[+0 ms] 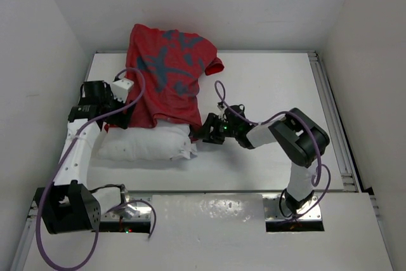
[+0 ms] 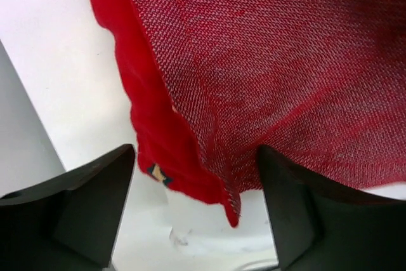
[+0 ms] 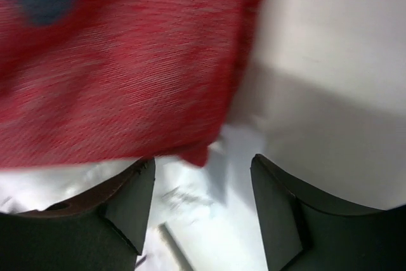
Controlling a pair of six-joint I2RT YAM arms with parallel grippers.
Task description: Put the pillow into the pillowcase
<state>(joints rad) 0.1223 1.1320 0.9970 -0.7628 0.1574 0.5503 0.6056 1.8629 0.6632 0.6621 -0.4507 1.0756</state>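
Observation:
The red pillowcase (image 1: 168,74) lies crumpled on the far part of the table, its near hem draped over the white pillow (image 1: 143,145). At the case's left hem my left gripper (image 1: 124,103) stands open. In the left wrist view a red hem corner (image 2: 190,169) hangs between the fingers (image 2: 95,207), touching neither, with pillow (image 2: 190,239) below. My right gripper (image 1: 203,130) is open at the pillow's right end. The right wrist view shows the case's lower corner (image 3: 198,154) just ahead of the fingers (image 3: 124,207), over white pillow fabric (image 3: 209,226).
White walls close in the table (image 1: 266,93) on the left, back and right. A metal rail (image 1: 331,109) runs along its right edge. Purple cables (image 1: 222,96) loop above both arms. The arm bases sit on a white ledge (image 1: 209,211) at the near edge.

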